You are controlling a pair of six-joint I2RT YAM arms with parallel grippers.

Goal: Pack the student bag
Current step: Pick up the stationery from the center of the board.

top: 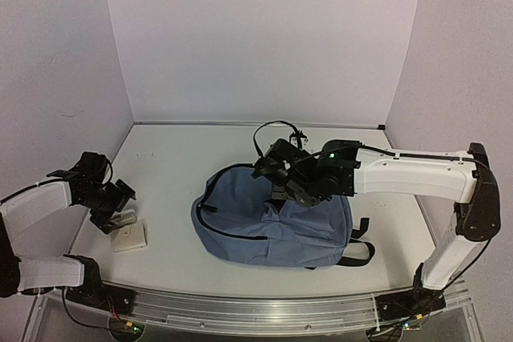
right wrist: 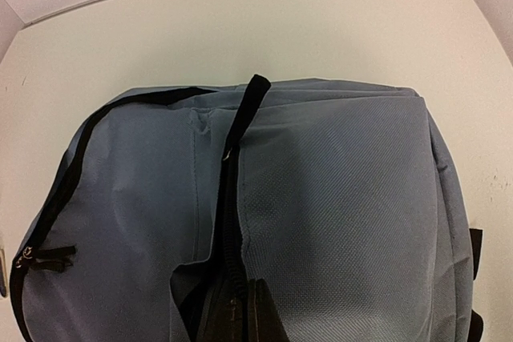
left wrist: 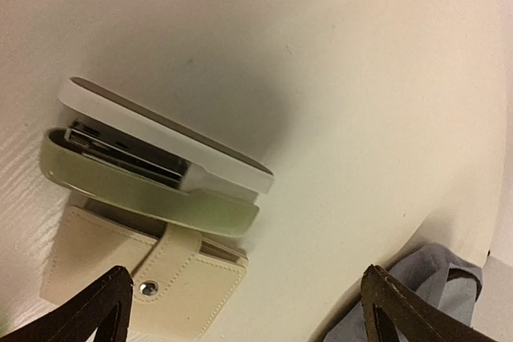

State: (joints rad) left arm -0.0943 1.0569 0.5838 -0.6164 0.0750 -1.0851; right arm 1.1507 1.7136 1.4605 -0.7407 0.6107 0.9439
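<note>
Slate-blue student bag (top: 272, 226): lying flat on the off-white worktop (top: 184, 154), a bit right of centre. It's the biggest thing there by far, with black straps (top: 357, 250) poking out at its near-right corner.
Zip track (right wrist: 232, 198): black, runs down the middle of the fabric in the right wrist view. A second zip curves along the left edge, its pull (right wrist: 48, 258) lying on the cloth.
Right gripper (top: 278, 175): stretched in from the right, sitting over the far edge of the bag.
Right jaws: closed tight. The zip track runs straight into them, so they look pinched on the bag's zip edge, and a dark slit of lining shows just left of them.
Left gripper (left wrist: 248, 318): over at the left side of the worktop, well apart from the bag, pointing down.
Left jaws: wide open, holding nothing — just two dark tips at the bottom corners of the left wrist view.
Stapler (left wrist: 160, 162): white top, pale green base, lying on the worktop just beyond the tips.
Cream pouch (left wrist: 144, 282): stitched, with a snap tab, tucked right against the stapler's near side. The left tip overlaps it in the view — can't tell if they touch.
</note>
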